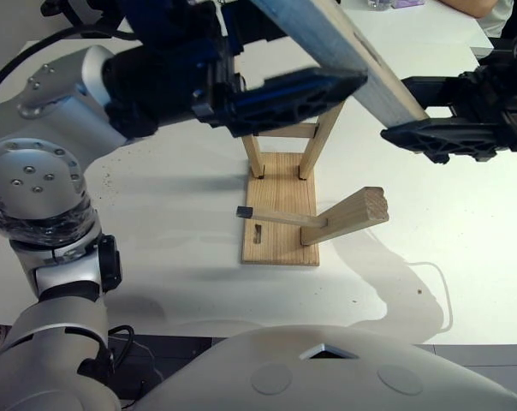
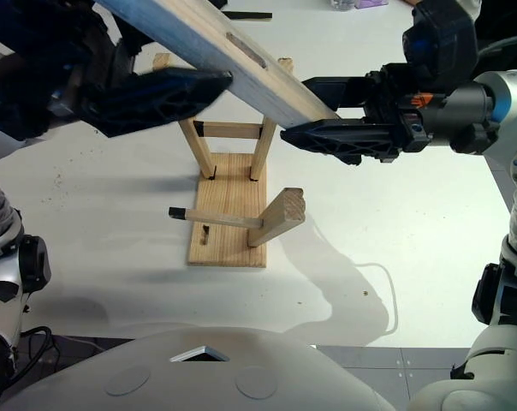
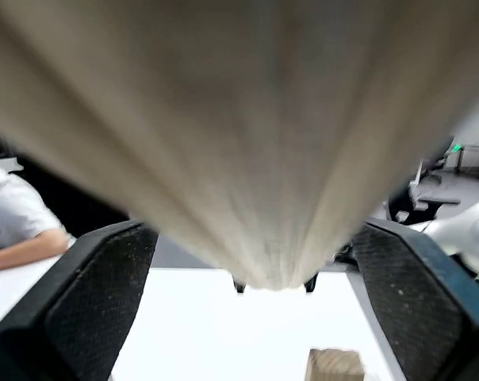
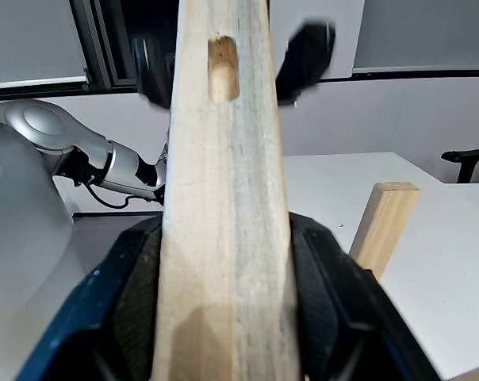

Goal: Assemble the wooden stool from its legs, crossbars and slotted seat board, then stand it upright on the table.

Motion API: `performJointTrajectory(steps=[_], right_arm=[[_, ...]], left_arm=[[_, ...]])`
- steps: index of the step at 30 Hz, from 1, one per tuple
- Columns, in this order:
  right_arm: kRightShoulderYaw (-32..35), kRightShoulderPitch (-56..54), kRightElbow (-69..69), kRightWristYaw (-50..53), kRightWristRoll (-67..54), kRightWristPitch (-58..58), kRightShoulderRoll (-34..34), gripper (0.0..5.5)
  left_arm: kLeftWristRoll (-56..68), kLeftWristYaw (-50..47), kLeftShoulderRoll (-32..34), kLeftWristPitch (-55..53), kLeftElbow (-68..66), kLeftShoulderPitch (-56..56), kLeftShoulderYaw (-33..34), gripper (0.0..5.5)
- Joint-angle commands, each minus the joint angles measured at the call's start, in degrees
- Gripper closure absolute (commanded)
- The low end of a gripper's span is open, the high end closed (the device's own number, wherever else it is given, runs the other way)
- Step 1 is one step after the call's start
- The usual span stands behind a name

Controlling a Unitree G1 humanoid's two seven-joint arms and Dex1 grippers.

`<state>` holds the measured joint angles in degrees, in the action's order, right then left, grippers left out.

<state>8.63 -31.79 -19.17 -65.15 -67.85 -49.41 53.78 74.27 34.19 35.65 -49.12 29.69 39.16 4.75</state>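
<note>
A slotted seat board (image 2: 233, 231) lies flat on a white desk (image 2: 87, 223), partly assembled. At the board's far end two legs (image 2: 200, 150) (image 2: 263, 145) stand upright in it, joined about midway up by a short crossbar (image 2: 233, 130). At the board's near right corner a third leg (image 2: 277, 216) leans out to the right, away from the board. From this leg a second crossbar (image 2: 216, 218) with a dark tip reaches left across the board, above its surface.

High over the seat board, a loose fourth leg (image 2: 241, 64) with an oblong slot in its face hangs slantwise in the air. The right pincer (image 2: 303, 111), above and to the right of the board, pinches the loose leg's lower end. The left pincer (image 1: 314, 86), above and to the left of the board, is open around the loose leg. It does not grip yet.
</note>
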Motion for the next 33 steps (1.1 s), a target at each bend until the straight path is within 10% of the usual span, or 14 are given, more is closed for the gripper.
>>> performJointTrajectory(steps=[1,12,25,33], right_arm=[[-1.7,-1.3,-0.6,-1.4,2.6,0.2,-0.4,3.46],[-2.3,-0.5,-0.6,-4.2,7.4,0.9,0.0,3.46],[-3.1,0.0,-0.7,-3.5,10.6,1.7,-0.8,3.46],[-3.3,-0.2,1.1,-3.0,14.5,3.1,-1.2,2.36]], left_arm=[[-1.4,0.8,-0.1,0.2,0.4,0.0,-0.8,1.81],[-0.7,6.7,2.0,-0.5,3.0,-3.0,-0.1,3.45],[0.2,2.3,-0.2,-1.0,0.0,-1.6,0.2,3.47],[-1.8,1.9,-0.9,-0.4,-0.8,-2.7,0.1,3.47]])
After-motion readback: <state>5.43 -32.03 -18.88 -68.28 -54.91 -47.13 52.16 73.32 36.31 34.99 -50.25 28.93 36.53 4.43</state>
